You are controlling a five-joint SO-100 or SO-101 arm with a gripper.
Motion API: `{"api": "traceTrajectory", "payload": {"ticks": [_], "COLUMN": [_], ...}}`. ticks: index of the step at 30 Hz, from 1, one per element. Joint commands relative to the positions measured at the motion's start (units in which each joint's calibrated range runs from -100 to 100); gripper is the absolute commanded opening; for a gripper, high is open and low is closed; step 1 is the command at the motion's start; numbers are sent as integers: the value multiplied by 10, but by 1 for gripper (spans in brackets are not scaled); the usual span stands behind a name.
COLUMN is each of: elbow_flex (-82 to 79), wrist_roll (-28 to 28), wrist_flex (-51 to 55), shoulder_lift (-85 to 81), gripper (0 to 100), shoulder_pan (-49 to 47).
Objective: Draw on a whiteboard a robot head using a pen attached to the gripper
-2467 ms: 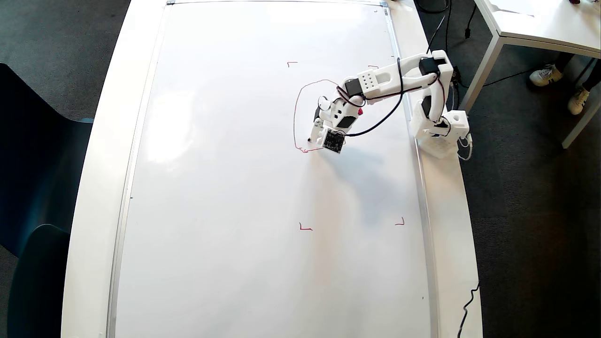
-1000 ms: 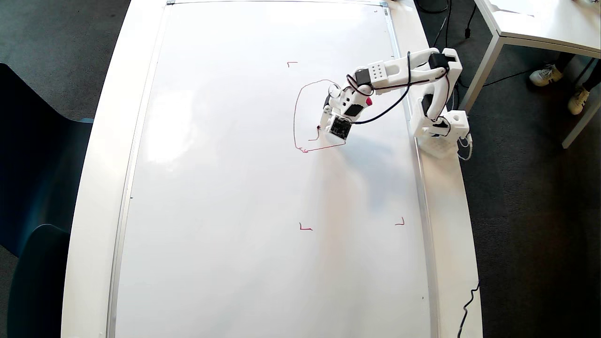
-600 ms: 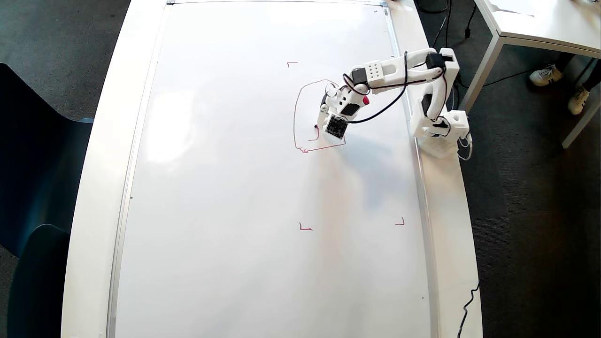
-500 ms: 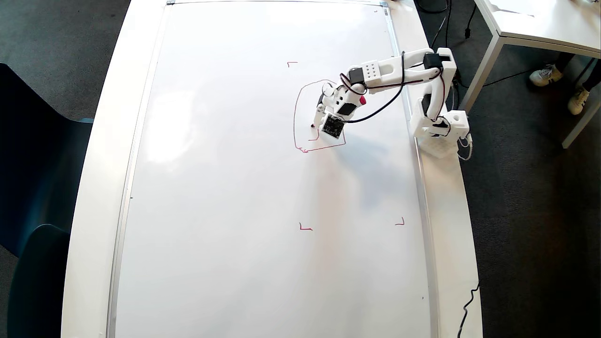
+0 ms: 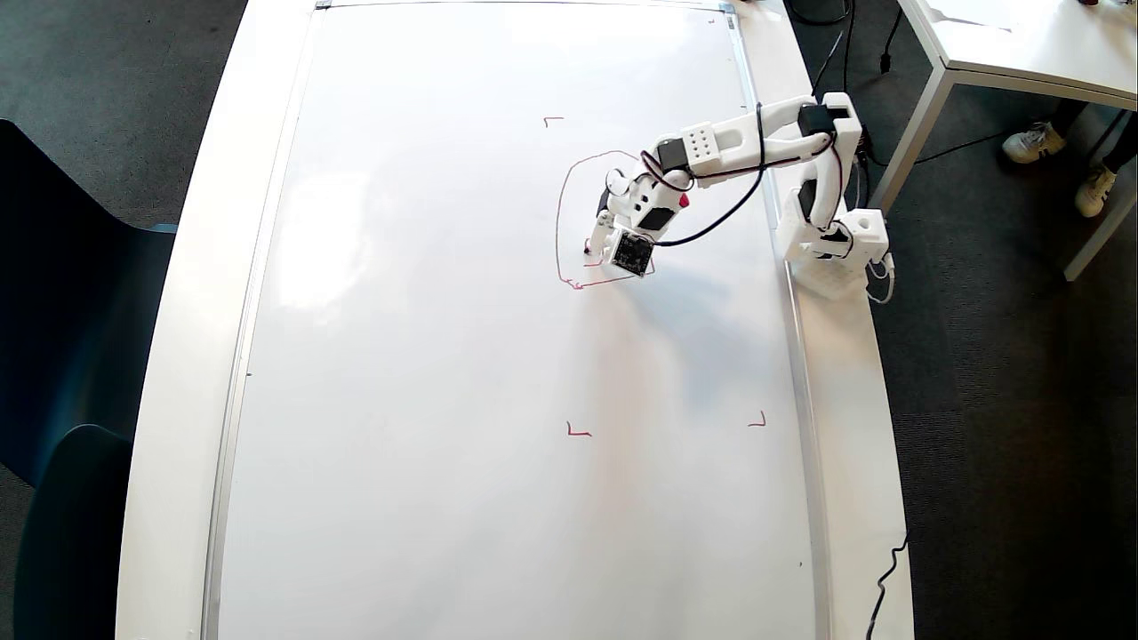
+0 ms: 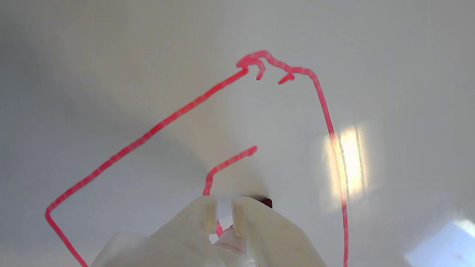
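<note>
Glossy white whiteboard (image 5: 427,356) laid flat on worktop (image 5: 191,267), slippery, stiff surface judged. Red robot head (image 6: 163,122) outline seen left of centre in wrist view, short inner stroke begun. Pen (image 6: 261,202) light, rigid, slim; only dark red tip seen beside end effector (image 6: 223,211), at board. Fingers nearly closed; grip on pen cannot be told. Light pressure advised.
</note>
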State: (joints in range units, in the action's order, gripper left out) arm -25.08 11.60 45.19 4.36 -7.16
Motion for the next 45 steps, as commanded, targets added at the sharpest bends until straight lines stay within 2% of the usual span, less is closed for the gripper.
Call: {"api": "traceTrajectory", "payload": {"ticks": [1,22,32,45], "elbow_flex": [3,10,12,5], "wrist_roll": [0,7,4,0], "wrist_flex": [4,7,15,60], "shoulder_lift": [-5,-9,-121,-156], "gripper": [1,1,1,1], "shoulder_pan": [-13,-29,-10,114]}}
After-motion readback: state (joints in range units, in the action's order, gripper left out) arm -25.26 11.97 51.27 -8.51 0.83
